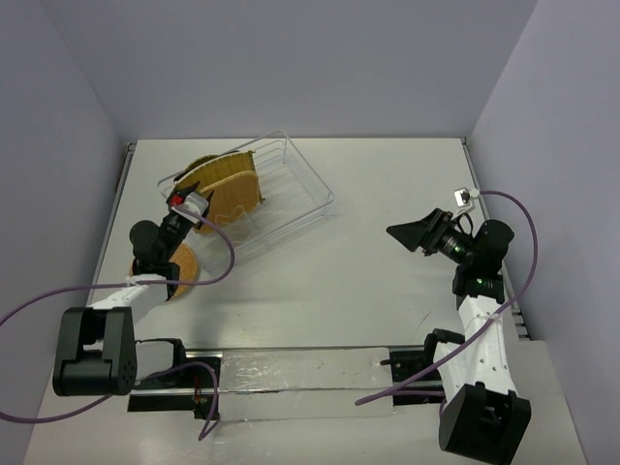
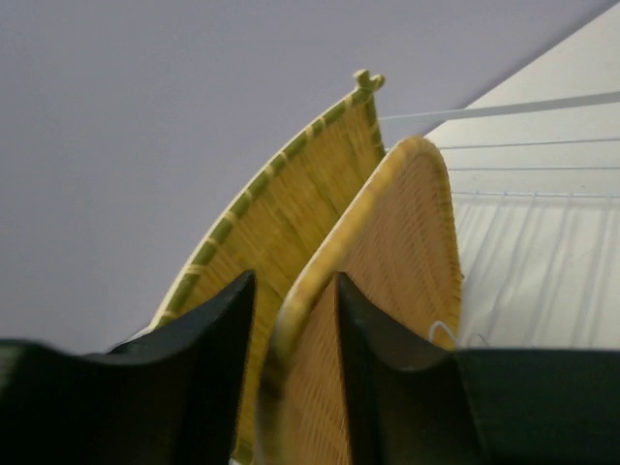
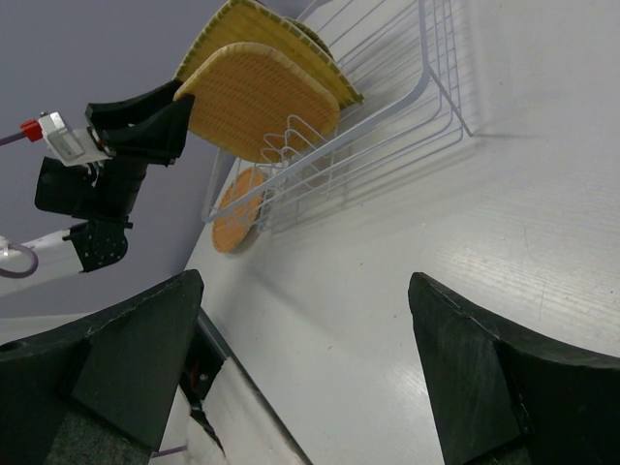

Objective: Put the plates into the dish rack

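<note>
The left arm reaches forward, and the left gripper (image 2: 294, 283) tilts upward with its fingers narrowly parted. The right arm bends up above its base. The right gripper (image 3: 302, 281) is spread wide and points left.

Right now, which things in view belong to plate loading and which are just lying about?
Job: silver-white wire dish rack; rounded-square orange woven plate and square yellow bamboo plate, both upright in it; round orange woven plate on the table; left gripper straddling the rounded-square plate's rim.
Not job: purple cables; clear sheet at the near edge; right gripper, open, empty.
</note>
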`<control>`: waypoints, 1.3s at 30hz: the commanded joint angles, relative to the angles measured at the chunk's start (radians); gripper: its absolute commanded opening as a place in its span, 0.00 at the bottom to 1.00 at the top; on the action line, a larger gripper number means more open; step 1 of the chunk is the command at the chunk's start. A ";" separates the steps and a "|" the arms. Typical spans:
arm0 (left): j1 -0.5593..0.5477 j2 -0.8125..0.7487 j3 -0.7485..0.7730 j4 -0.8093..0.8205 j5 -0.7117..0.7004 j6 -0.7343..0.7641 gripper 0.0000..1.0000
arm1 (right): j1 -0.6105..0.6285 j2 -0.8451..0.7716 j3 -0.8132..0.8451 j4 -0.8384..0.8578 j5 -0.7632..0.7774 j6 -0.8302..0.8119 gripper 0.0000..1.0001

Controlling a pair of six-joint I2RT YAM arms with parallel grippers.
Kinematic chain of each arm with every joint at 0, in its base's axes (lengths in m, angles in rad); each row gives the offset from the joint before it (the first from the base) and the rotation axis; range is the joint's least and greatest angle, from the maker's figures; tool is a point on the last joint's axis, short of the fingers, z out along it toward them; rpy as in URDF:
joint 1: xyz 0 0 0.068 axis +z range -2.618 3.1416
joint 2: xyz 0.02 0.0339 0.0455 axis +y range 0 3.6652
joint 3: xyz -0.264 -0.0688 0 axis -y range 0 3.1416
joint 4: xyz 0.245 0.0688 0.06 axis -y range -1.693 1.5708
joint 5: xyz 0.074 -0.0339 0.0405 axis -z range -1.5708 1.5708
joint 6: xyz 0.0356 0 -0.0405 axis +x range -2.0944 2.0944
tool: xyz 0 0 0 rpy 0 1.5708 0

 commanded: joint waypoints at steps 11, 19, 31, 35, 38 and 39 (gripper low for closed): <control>0.008 -0.142 0.111 -0.250 0.021 -0.069 0.88 | 0.011 -0.045 0.007 0.048 -0.003 0.006 0.95; 0.008 -0.214 0.314 -0.580 0.069 -0.229 0.99 | 0.010 -0.070 0.010 0.048 0.002 0.011 0.96; -0.031 0.103 0.886 -1.339 0.251 0.077 0.96 | 0.039 -0.038 0.048 -0.058 0.030 -0.069 0.96; -0.103 0.089 0.937 -1.458 0.202 0.231 0.95 | 0.061 -0.042 0.058 -0.115 0.062 -0.115 0.96; -0.133 0.042 0.912 -1.497 0.221 0.348 0.99 | 0.068 -0.043 0.057 -0.121 0.059 -0.124 0.96; -0.133 0.037 0.914 -1.529 0.251 0.376 0.99 | 0.070 -0.044 0.058 -0.124 0.058 -0.127 0.96</control>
